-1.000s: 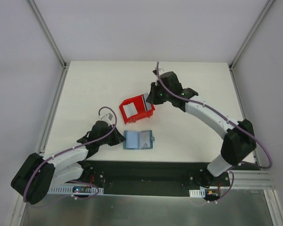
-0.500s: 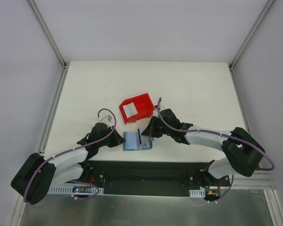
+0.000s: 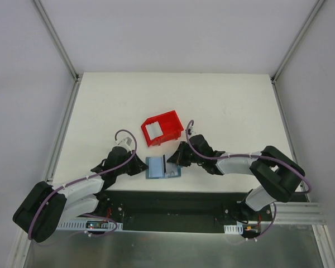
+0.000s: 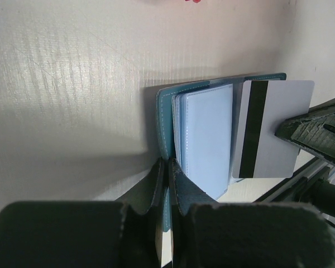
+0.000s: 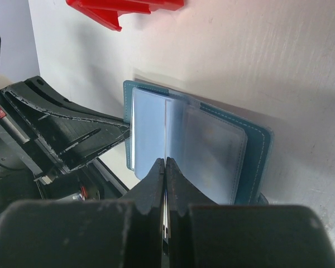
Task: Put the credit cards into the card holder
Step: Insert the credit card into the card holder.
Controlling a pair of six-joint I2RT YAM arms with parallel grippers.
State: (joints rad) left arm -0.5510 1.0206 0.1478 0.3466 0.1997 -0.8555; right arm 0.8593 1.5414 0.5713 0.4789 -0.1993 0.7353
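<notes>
Lying open on the table point(image 3: 223, 111), near its front edge, the card holder point(image 3: 154, 168) is clamped at its left flap by the left gripper point(image 4: 167, 170); a credit card point(image 4: 273, 128) is pinched at a slant by the right gripper point(image 5: 165, 167), just above the fold, long edge parallel to it.

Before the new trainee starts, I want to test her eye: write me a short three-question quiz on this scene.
1. True or false: the card holder is folded shut.
2. What is the right gripper clamped on? A nothing; B a credit card; C the card holder.
3. Fill in: the gripper pinching the card holder's edge is the ____ one.

Key: 1 false, it lies open. 2 B. 3 left; the left gripper is shut on the teal edge.
</notes>
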